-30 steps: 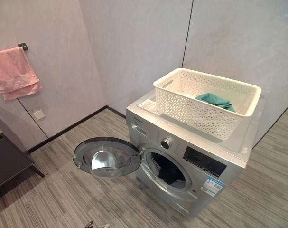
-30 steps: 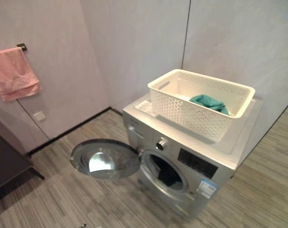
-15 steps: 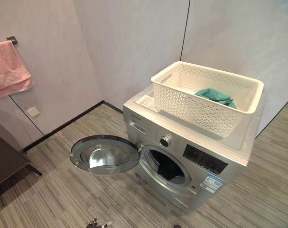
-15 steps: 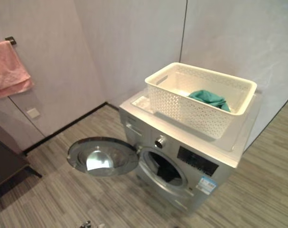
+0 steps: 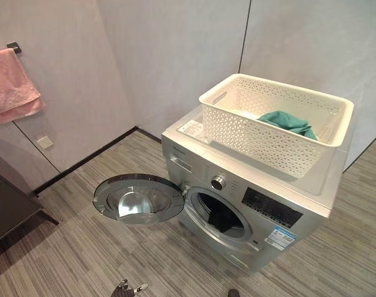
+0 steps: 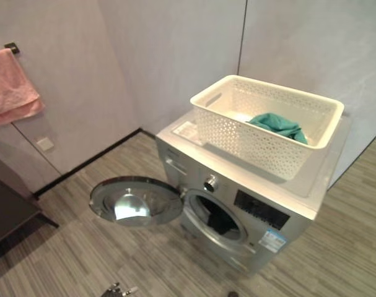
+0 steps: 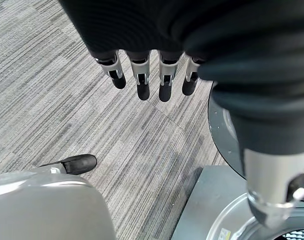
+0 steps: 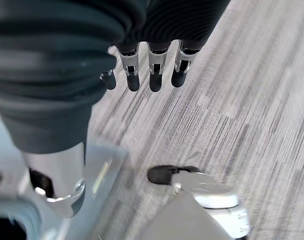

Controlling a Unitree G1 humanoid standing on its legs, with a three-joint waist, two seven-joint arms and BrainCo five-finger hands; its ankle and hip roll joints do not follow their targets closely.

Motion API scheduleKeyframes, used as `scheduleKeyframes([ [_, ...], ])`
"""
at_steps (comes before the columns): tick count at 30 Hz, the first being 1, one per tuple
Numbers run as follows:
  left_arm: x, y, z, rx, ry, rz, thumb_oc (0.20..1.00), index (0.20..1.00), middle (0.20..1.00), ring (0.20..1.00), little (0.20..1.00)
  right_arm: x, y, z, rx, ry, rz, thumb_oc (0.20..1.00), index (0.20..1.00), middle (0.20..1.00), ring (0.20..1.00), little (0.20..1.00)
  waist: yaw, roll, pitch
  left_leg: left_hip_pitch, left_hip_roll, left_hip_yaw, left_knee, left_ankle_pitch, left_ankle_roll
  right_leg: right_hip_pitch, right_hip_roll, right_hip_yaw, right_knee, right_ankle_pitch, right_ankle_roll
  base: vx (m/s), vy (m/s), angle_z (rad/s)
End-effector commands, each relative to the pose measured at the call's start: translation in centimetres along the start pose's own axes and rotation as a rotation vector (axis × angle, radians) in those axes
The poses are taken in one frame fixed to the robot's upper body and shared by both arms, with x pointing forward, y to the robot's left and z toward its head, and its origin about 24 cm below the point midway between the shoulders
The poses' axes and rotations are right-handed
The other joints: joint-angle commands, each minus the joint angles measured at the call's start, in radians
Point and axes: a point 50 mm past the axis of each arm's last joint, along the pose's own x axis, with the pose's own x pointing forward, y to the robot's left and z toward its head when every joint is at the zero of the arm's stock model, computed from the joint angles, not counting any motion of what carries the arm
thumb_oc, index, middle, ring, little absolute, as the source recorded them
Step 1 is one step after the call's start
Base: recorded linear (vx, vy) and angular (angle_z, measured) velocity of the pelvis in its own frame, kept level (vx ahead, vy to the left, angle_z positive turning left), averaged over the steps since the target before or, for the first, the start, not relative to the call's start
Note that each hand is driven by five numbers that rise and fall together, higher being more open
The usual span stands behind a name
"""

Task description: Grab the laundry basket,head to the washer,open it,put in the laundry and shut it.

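Washer point(image 5: 249, 198): silver front-loader against the grey wall panels, standing on striped grey floor point(image 5: 82, 253). Round door point(image 5: 138, 200) swung fully open to the robot's left, standing upright; drum opening point(image 5: 220, 216) dark, with something dark inside that cannot be made out.

Laundry basket point(image 5: 271, 133): white perforated plastic, sitting on top of the washer, toward its right and rear. Green laundry point(image 5: 288, 122) lies inside at the basket's far right end; rest of the basket interior looks bare.

Pink towel point(image 5: 11, 86) hangs from a wall hook at far left. Dark low table point(image 5: 8, 210) by the left wall, below the towel.

Left hand point(image 7: 141, 80): its wrist view shows fingers straight and slightly spread, holding nothing, hanging above the floor beside the open door's rim. Head views catch only its fingertips at the bottom edge.

Right hand point(image 8: 152, 70): its wrist view shows fingers straight, relaxed, empty, above the floor just beside the washer's front
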Motion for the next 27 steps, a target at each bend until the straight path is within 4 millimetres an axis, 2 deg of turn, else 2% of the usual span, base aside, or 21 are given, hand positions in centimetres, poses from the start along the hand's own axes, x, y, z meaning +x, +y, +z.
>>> scheduleKeyframes([
  [1,0.6,0.6,2.3,-0.013,-0.067,0.018,1.000,1.000,1.000,1.000,1.000,0.2,-0.2,1.8,0.228,-0.049,-0.058,1.000,1.000,1.000,1.000,1.000,-0.024,-0.062,0.016,0.029,0.001,0.053,0.049,-0.085,-0.007,0.004,-0.101,-0.006,0.009,-0.035,0.065,0.00,0.037,-0.15],
  [3,0.5,0.7,2.5,-0.013,-0.077,0.016,1.000,1.000,1.000,1.000,1.000,0.2,-0.8,2.1,0.290,-0.068,-0.081,1.000,1.000,1.000,1.000,1.000,-0.032,-0.062,0.019,0.030,-0.003,0.060,0.052,-0.090,-0.004,-0.003,-0.103,0.002,0.011,-0.030,0.069,-0.01,0.042,-0.10],
  [7,0.6,0.8,2.8,-0.008,-0.090,0.018,1.000,1.000,1.000,1.000,1.000,0.2,-1.1,2.8,0.284,-0.105,-0.089,1.000,1.000,1.000,1.000,1.000,-0.039,-0.065,0.021,0.030,-0.009,0.072,0.058,-0.099,0.001,-0.018,-0.106,0.018,0.017,-0.024,0.074,-0.01,0.050,-0.15],
  [9,0.6,0.8,3.1,-0.006,-0.107,0.016,1.000,1.000,1.000,1.000,1.000,0.1,-1.3,3.5,0.294,-0.143,-0.100,1.000,1.000,1.000,1.000,1.000,-0.042,-0.068,0.022,0.032,-0.014,0.076,0.064,-0.106,0.006,-0.022,-0.108,0.027,0.019,-0.020,0.077,0.00,0.036,-0.18],
  [12,0.6,1.0,3.2,-0.003,-0.102,0.023,1.000,1.000,1.000,1.000,1.000,-0.2,-1.6,5.6,0.343,-0.236,-0.119,1.000,1.000,1.000,1.000,1.000,-0.051,-0.074,0.022,0.033,-0.020,0.082,0.078,-0.119,0.013,-0.027,-0.114,0.042,0.024,-0.016,0.081,0.01,0.039,-0.11],
  [13,0.6,1.0,3.2,-0.003,-0.102,0.023,1.000,1.000,1.000,1.000,1.000,-0.2,-1.6,5.6,0.343,-0.236,-0.120,1.000,1.000,1.000,1.000,1.000,-0.050,-0.074,0.022,0.033,-0.020,0.082,0.079,-0.120,0.013,-0.027,-0.114,0.043,0.025,-0.016,0.082,0.00,0.094,-0.19],
  [14,0.7,1.1,3.4,-0.006,-0.098,0.037,1.000,1.000,1.000,1.000,1.000,-1.6,-2.1,9.5,0.482,-0.433,-0.126,1.000,1.000,1.000,1.000,1.000,-0.067,-0.075,0.025,0.034,-0.030,0.090,0.092,-0.135,0.022,-0.039,-0.121,0.060,0.028,-0.008,0.089,0.00,0.100,-0.16],
  [16,0.7,1.1,3.2,0.002,-0.091,0.037,1.000,1.000,1.000,1.000,1.000,-2.6,-2.8,11.1,0.550,-0.529,-0.169,1.000,1.000,1.000,1.000,1.000,-0.076,-0.074,0.023,0.040,-0.038,0.097,0.093,-0.144,0.029,-0.046,-0.125,0.072,0.031,-0.003,0.093,0.00,0.092,-0.15],
  [17,0.7,1.1,3.2,0.003,-0.091,0.037,1.000,1.000,1.000,1.000,1.000,-2.7,-2.8,11.0,0.550,-0.527,-0.171,1.000,1.000,1.000,1.000,1.000,-0.073,-0.075,0.023,0.041,-0.039,0.099,0.093,-0.144,0.029,-0.046,-0.125,0.074,0.032,-0.003,0.093,0.01,0.086,-0.20],
  [18,0.7,1.0,3.1,0.019,-0.086,0.039,1.000,1.000,1.000,1.000,1.000,-4.1,-3.8,12.9,0.607,-0.639,-0.225,1.000,1.000,1.000,1.000,1.000,-0.083,-0.072,0.019,0.049,-0.046,0.105,0.090,-0.152,0.037,-0.053,-0.129,0.087,0.038,-0.001,0.097,0.01,0.059,-0.18],
  [19,0.7,1.0,3.1,0.020,-0.085,0.038,1.000,1.000,1.000,1.000,1.000,-4.1,-3.8,12.8,0.606,-0.638,-0.227,1.000,1.000,1.000,1.000,1.000,-0.082,-0.072,0.019,0.050,-0.046,0.105,0.090,-0.153,0.038,-0.053,-0.129,0.088,0.038,-0.001,0.097,0.02,0.090,-0.11],
  [21,0.7,1.0,3.1,0.034,-0.083,0.040,1.000,1.000,1.000,1.000,1.000,-5.4,-5.1,14.2,0.620,-0.730,-0.297,1.000,1.000,1.000,1.000,1.000,-0.088,-0.069,0.014,0.058,-0.052,0.109,0.087,-0.159,0.044,-0.057,-0.132,0.097,0.046,0.000,0.100,0.03,0.079,-0.16],
  [23,0.8,1.0,3.4,0.053,-0.091,0.041,1.000,1.000,1.000,1.000,1.000,-7.8,-6.9,16.7,0.648,-0.882,-0.416,1.000,1.000,1.000,1.000,1.000,-0.094,-0.066,0.005,0.071,-0.060,0.108,0.082,-0.166,0.049,-0.055,-0.137,0.102,0.052,0.000,0.102,0.05,0.073,-0.09],
  [24,0.8,0.9,3.4,0.055,-0.092,0.040,1.000,1.000,1.000,1.000,1.000,-7.9,-6.9,16.7,0.647,-0.881,-0.420,1.000,1.000,1.000,1.000,1.000,-0.094,-0.065,0.005,0.072,-0.060,0.108,0.082,-0.166,0.050,-0.055,-0.137,0.102,0.053,0.000,0.102,0.05,0.044,-0.01],
  [25,0.8,1.0,3.5,0.059,-0.093,0.047,1.000,1.000,1.000,1.000,1.000,-10.3,-8.5,18.4,0.662,-1.014,-0.528,1.000,1.000,1.000,1.000,1.000,-0.094,-0.065,-0.002,0.078,-0.062,0.103,0.078,-0.169,0.052,-0.052,-0.139,0.101,0.053,-0.002,0.103,0.04,0.030,-0.01],
  [26,0.8,1.0,3.6,0.062,-0.094,0.050,1.000,1.000,1.000,1.000,1.000,-11.4,-9.0,19.1,0.659,-1.065,-0.581,1.000,1.000,1.000,1.000,1.000,-0.092,-0.065,-0.006,0.080,-0.062,0.101,0.076,-0.171,0.052,-0.050,-0.140,0.099,0.053,-0.003,0.104,0.04,0.029,0.01],
  [27,0.8,1.0,3.6,0.062,-0.095,0.050,1.000,1.000,1.000,1.000,1.000,-11.4,-9.0,19.1,0.657,-1.066,-0.586,1.000,1.000,1.000,1.000,1.000,-0.092,-0.064,-0.005,0.080,-0.062,0.100,0.075,-0.171,0.052,-0.049,-0.140,0.098,0.052,-0.003,0.104,0.00,0.000,0.00],
])
